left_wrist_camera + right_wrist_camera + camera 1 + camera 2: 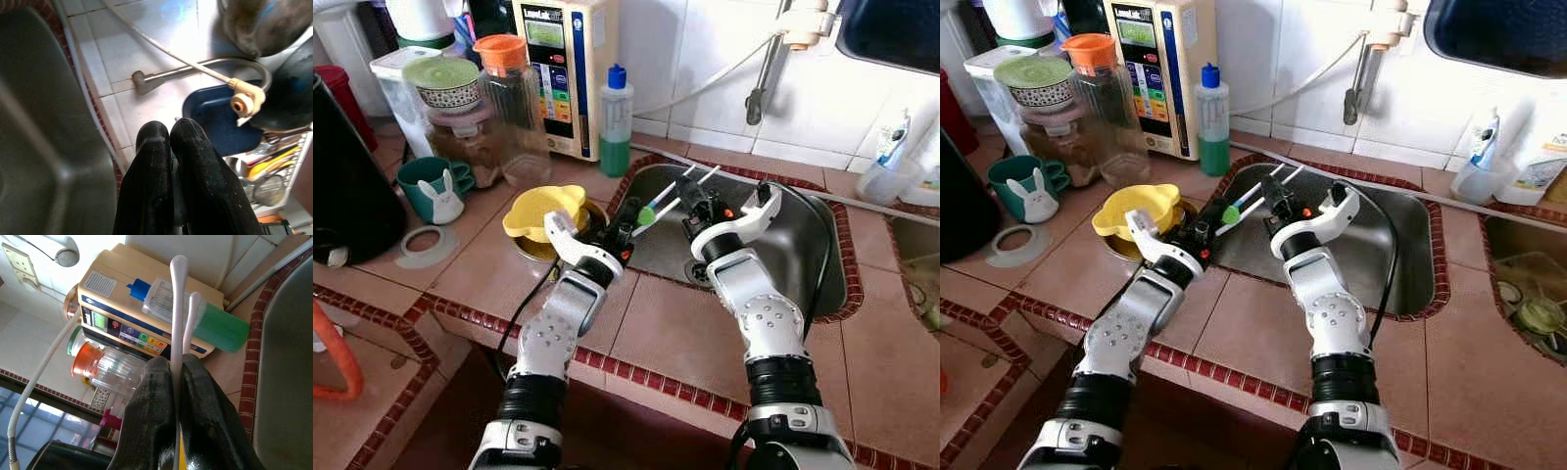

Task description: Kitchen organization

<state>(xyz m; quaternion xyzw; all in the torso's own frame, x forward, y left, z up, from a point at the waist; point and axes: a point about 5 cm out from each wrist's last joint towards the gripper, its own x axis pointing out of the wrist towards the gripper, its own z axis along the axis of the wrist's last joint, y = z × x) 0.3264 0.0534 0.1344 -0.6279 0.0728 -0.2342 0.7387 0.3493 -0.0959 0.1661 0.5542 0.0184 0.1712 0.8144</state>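
Chopsticks [179, 308], two white ones, are pinched tight between the black fingers of the right gripper [697, 201], held above the left side of the sink [803, 255]. The left gripper [628, 223] is just beside it, fingers pressed together near something with a green tip [646, 215]; it is hard to tell what. This looks like the sorting step. Next, each stick thing needs a home, carried off without dropping. Past the grippers, on the counter's left side, sits one yellow bowl [540, 211], then one green rabbit cup [433, 188]. By the back wall stands one green soap bottle [616, 122].
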